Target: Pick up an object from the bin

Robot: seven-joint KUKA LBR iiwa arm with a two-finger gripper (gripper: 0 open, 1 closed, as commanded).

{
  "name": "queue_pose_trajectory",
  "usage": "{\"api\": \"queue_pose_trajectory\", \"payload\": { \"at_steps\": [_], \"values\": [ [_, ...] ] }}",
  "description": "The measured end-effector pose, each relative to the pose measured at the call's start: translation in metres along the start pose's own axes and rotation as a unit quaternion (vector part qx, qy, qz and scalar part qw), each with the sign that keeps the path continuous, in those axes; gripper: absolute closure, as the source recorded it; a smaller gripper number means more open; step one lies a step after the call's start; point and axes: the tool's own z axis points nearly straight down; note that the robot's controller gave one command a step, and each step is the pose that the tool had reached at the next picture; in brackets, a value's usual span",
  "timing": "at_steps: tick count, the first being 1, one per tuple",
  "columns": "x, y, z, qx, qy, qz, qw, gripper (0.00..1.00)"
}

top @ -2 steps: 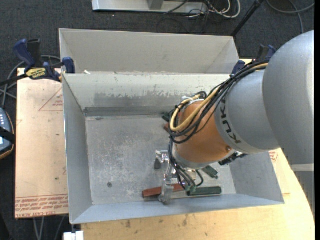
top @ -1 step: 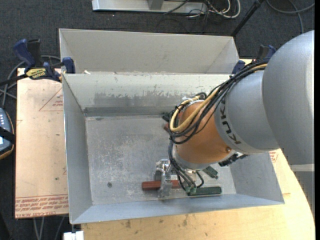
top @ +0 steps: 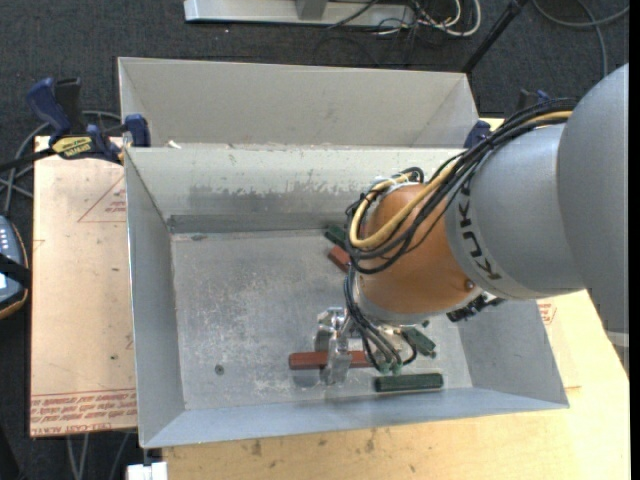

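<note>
At 6 o'clock on the bin floor, close to the near wall, the gripper (top: 335, 356) sits low, a silver metal piece pointing down at the floor. Can't tell if it is spread or pressed together: the wrist hardware blocks the tips from this angle.

Task thing: a flat red-brown bar (top: 303, 360), short and narrow, lying flat on the floor at about 6 to 7 o'clock. It runs from 9 to 3 o'clock. Its 3 o'clock end goes under the gripper; the 9 o'clock end sticks out in plain view. Whether the bar is actually pinched is not visible.

Just beside the gripper at its 3 to 4 o'clock lies a dark green bar (top: 410, 381), same flat shape, also running from 9 to 3 o'clock, right by the near wall. It is apart from the red-brown bar.

At 12 o'clock of the floor, a red piece (top: 340, 257) and a green piece (top: 334, 234) poke out from under the orange cover (top: 410, 258); both are mostly hidden and their shape is unclear.

Black and yellow cables (top: 385, 230) loop over the orange cover and run down to the gripper. The grey arm (top: 540, 218) comes in from 3 o'clock and covers that side of the bin (top: 150, 298). The floor from 7 to 11 o'clock is bare scuffed metal.
</note>
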Motion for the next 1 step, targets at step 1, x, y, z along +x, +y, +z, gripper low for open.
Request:
{"api": "queue_pose_trajectory", "payload": {
  "at_steps": [1],
  "values": [
    [-0.0005,0.0005,-0.0057,0.0,0.0011,0.001,1.0,1.0]
  ]
}}
